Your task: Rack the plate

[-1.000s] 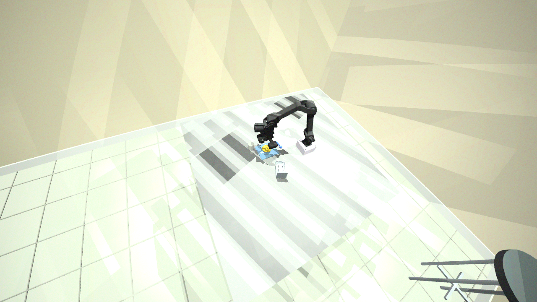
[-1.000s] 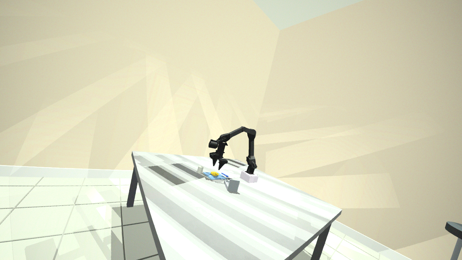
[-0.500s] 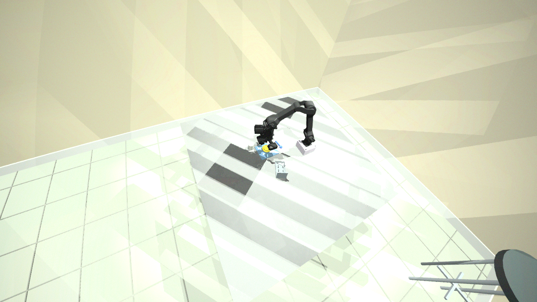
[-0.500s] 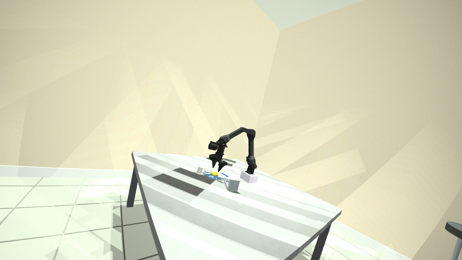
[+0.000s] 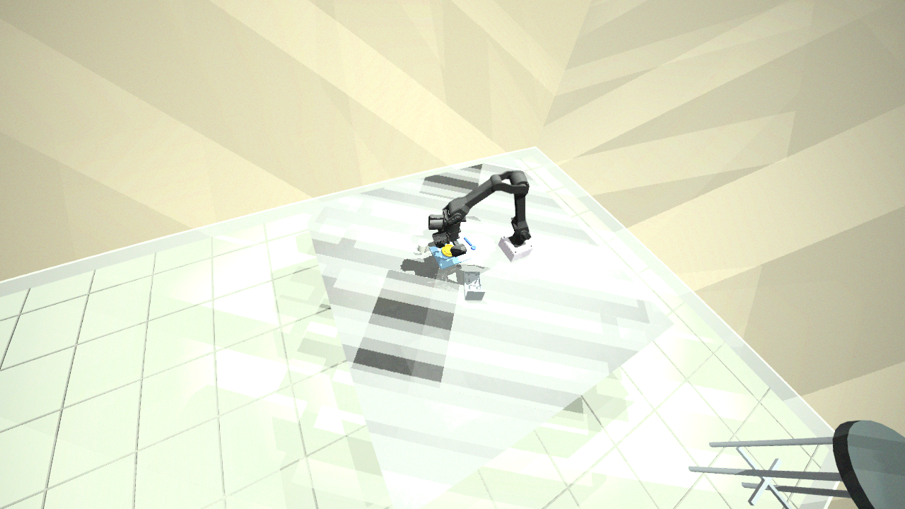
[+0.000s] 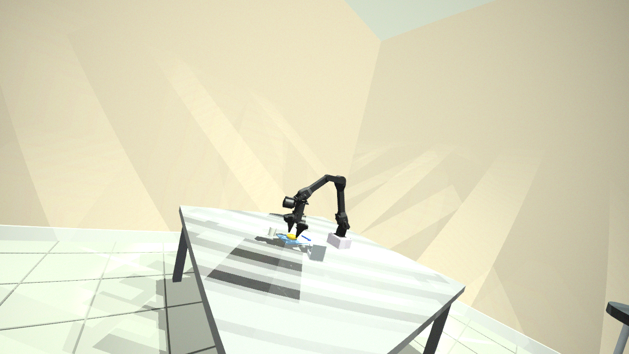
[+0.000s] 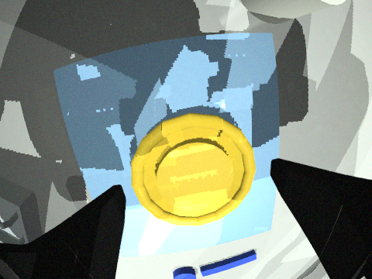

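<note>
The yellow plate (image 5: 446,251) (image 6: 291,236) (image 7: 194,176) lies flat on a blue square mat (image 5: 445,262) (image 7: 190,81). My gripper (image 6: 293,234) (image 7: 200,181) is open and points down low over the plate. In the wrist view its two black fingertips stand on either side of the plate, with a gap to its rim on both sides. Nothing is between them but the plate below. The grey dish rack (image 5: 474,288) (image 6: 317,252) (image 7: 25,203) stands beside the mat, on the side nearer the top and exterior views. I see no plate in its slots.
A blue spoon-like utensil (image 5: 469,242) (image 6: 305,238) (image 7: 229,263) lies beside the mat, towards the arm's pale base (image 5: 515,249) (image 6: 339,240). A pale cup (image 6: 272,231) (image 7: 287,7) stands on the mat's other side. A dark round stool (image 5: 876,465) stands off the table.
</note>
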`<state>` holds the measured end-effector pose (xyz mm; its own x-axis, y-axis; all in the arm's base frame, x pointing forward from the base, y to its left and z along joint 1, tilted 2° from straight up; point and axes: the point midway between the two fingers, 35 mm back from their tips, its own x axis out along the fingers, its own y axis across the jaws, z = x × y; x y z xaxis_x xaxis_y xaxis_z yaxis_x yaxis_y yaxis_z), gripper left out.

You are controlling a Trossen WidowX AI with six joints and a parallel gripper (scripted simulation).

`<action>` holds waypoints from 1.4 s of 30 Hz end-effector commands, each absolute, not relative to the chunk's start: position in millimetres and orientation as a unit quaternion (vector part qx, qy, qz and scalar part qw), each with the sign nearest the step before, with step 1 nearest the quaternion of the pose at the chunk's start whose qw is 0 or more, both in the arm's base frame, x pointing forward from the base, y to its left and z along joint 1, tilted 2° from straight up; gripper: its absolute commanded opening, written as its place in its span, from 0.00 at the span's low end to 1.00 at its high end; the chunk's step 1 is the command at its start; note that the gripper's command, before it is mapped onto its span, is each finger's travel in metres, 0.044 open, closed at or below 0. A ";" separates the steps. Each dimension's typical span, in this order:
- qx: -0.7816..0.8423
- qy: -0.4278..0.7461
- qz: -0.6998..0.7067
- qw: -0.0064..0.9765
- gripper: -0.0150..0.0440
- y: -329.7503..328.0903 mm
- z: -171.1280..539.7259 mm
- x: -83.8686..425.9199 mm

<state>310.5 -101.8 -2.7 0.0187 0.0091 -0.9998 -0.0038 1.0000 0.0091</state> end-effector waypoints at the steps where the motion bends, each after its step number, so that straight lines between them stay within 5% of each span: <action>1: 0.004 0.702 0.008 0.712 0.93 -100.4 -10.5 309.7; 17: 0.004 0.702 0.008 0.712 0.91 -100.3 -20.7 309.4; 27: 0.004 0.702 0.008 0.712 0.79 -100.3 -20.7 309.4; 39: 0.003 0.702 0.008 0.712 0.26 -105.1 27.8 319.8; 42: 0.003 0.702 0.008 0.713 0.25 -106.1 43.2 321.7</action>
<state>318.8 -105.0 27.3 0.0031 0.0175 -0.9998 -0.0041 0.9998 0.0175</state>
